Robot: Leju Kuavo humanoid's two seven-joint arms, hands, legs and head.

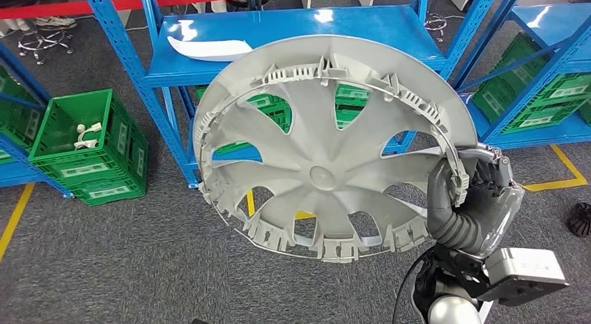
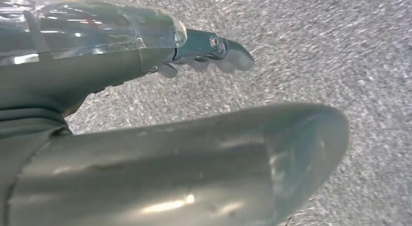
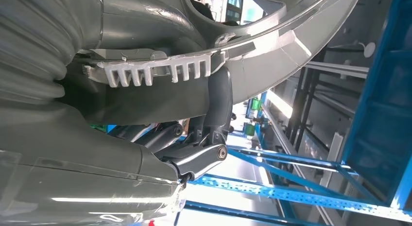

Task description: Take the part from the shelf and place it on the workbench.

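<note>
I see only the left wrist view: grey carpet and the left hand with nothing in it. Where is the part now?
Observer: The right hand holds the wheel cover by its rim, up in front of the blue shelf.
Operator: Is the grip firm, or only on the edge?
Observer: In the right wrist view, the thumb and a dark finger pinch the rim between them, next to its row of clip teeth.
Operator: Is anything else left on the shelf?
Observer: A white curved piece lies on the shelf board, and a green crate stands on the floor beside the shelf.
</note>
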